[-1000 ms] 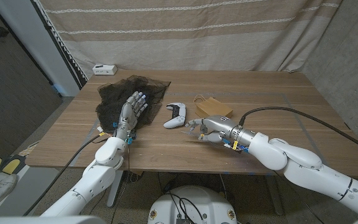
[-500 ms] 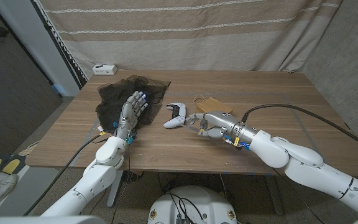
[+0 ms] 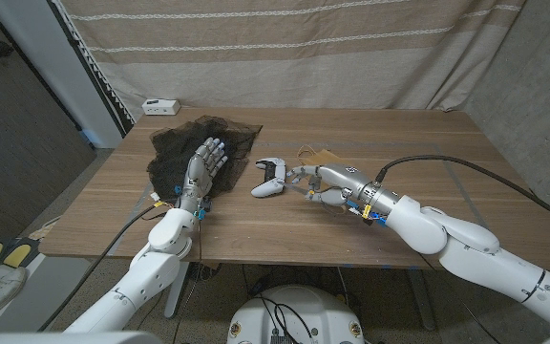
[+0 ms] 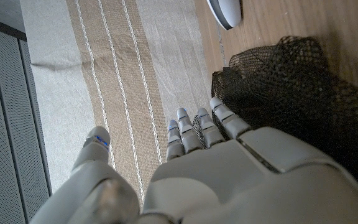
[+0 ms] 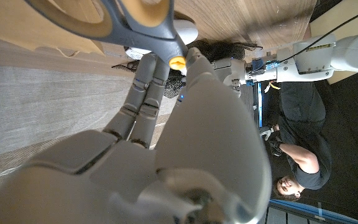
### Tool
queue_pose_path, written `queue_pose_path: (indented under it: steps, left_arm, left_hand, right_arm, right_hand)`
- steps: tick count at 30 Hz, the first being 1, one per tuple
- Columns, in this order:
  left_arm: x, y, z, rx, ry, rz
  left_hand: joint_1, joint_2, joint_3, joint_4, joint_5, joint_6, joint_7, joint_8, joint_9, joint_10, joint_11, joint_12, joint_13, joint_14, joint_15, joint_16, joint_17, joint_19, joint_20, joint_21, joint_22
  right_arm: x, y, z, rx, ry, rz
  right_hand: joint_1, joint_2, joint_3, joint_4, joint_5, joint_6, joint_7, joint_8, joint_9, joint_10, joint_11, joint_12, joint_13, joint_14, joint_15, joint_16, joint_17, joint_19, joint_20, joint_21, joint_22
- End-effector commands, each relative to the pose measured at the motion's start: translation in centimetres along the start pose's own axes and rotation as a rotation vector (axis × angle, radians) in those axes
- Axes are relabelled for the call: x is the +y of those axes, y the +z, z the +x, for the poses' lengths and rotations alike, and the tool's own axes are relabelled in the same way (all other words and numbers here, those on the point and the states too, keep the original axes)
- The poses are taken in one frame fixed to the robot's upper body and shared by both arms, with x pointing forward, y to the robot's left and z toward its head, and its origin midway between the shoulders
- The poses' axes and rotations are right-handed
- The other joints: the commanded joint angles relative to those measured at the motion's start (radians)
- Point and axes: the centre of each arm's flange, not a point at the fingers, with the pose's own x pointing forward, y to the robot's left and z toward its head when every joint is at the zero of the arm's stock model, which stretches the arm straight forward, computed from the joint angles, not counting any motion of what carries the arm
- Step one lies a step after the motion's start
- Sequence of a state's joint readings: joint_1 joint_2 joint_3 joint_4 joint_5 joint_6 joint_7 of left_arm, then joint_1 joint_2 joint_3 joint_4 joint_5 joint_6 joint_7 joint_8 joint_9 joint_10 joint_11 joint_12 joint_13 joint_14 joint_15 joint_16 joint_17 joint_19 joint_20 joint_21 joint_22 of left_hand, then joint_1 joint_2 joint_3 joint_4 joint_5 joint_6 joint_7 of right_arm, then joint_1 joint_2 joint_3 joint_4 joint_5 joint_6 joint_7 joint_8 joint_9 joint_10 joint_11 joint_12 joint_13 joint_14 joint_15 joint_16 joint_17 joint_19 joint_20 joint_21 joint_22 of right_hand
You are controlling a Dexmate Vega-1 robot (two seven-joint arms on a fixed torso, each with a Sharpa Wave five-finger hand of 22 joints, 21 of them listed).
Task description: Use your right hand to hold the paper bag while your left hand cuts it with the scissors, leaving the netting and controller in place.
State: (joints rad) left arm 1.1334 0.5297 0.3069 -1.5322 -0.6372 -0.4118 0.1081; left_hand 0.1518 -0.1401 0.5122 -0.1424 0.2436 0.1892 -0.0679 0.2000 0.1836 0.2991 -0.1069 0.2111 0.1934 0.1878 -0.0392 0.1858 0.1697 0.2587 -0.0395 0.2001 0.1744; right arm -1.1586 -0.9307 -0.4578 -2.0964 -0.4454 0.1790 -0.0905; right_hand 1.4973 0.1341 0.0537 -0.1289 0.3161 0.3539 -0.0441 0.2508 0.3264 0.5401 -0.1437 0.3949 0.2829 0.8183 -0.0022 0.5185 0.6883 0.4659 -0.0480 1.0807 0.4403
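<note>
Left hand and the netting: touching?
Cannot tell. In the head view the left hand overlaps the netting, fingers spread; the left wrist view shows mesh beside the fingers but no plain contact or gap.

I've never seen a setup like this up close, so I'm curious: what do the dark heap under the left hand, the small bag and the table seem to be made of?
The netting looks like soft black mesh fabric: open holes show and it lies crumpled. The paper bag looks like matte brown kraft paper, lying flat with a thin handle. The table seems to be wood or wood veneer, with visible grain and a dull finish.
</note>
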Motion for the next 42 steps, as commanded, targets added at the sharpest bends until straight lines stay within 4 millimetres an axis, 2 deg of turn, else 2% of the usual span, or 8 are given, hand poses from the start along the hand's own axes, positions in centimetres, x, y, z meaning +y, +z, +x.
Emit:
queue_pose_path:
  steps: [1, 16, 34, 42]
  left_arm:
    - [-0.1, 0.4, -0.1, -0.021, 0.019, 0.002]
    - [-0.5, 0.8, 0.4, -0.051, 0.035, 0.011]
    - [-0.6, 1.1, 1.6, -0.049, 0.042, 0.045]
    - [-0.9, 1.3, 2.3, -0.052, 0.03, 0.062]
  left_hand:
    - [0.0, 0.007, -0.006, -0.001, 0.006, 0.008, 0.0, -0.002, 0.005, 0.011, -0.001, -0.001, 0.001, 0.015, -0.102, -0.002, 0.004, 0.01, -0.072, -0.003, 0.003]
    - [0.003, 0.006, -0.008, -0.002, 0.008, 0.015, 0.001, 0.0, 0.005, 0.006, -0.005, -0.004, 0.001, 0.01, -0.105, -0.004, 0.004, 0.008, -0.079, -0.004, 0.003]
    - [0.006, 0.006, -0.009, -0.004, 0.009, 0.028, 0.004, 0.004, 0.005, 0.021, -0.005, 0.002, 0.001, 0.021, -0.106, 0.0, 0.004, 0.012, -0.08, -0.003, 0.003]
    - [0.007, 0.007, -0.009, -0.004, 0.01, 0.031, 0.005, 0.004, 0.005, 0.022, -0.005, 0.002, 0.001, 0.022, -0.106, 0.0, 0.004, 0.013, -0.081, -0.003, 0.003]
  right_arm:
    - [-0.9, -0.3, 0.6, -0.019, -0.045, 0.061]
    - [-2.6, -1.1, 1.5, -0.056, -0.097, 0.129]
    - [-4.0, -3.3, 2.4, -0.04, -0.138, 0.363]
    - [-4.6, -4.4, 2.9, -0.024, -0.165, 0.448]
  right_hand:
    - [0.008, 0.003, 0.004, -0.002, -0.005, 0.003, 0.014, -0.004, 0.001, 0.008, 0.009, -0.002, 0.0, 0.1, -0.24, 0.002, 0.003, -0.006, -0.14, 0.014, 0.003]
    - [0.007, 0.004, 0.007, -0.001, -0.008, 0.01, 0.02, -0.003, -0.001, 0.012, 0.016, -0.007, -0.004, 0.104, -0.239, 0.002, 0.009, -0.015, -0.139, 0.029, 0.001]
    - [0.006, 0.003, 0.009, -0.001, -0.013, 0.025, 0.021, -0.001, -0.004, 0.028, 0.019, -0.01, -0.008, 0.107, -0.239, 0.0, 0.016, -0.022, -0.139, 0.053, -0.001]
    - [0.006, 0.003, 0.011, -0.002, -0.017, 0.034, 0.028, 0.0, -0.006, 0.055, 0.03, -0.006, -0.01, 0.11, -0.239, -0.001, 0.021, -0.029, -0.138, 0.069, -0.004]
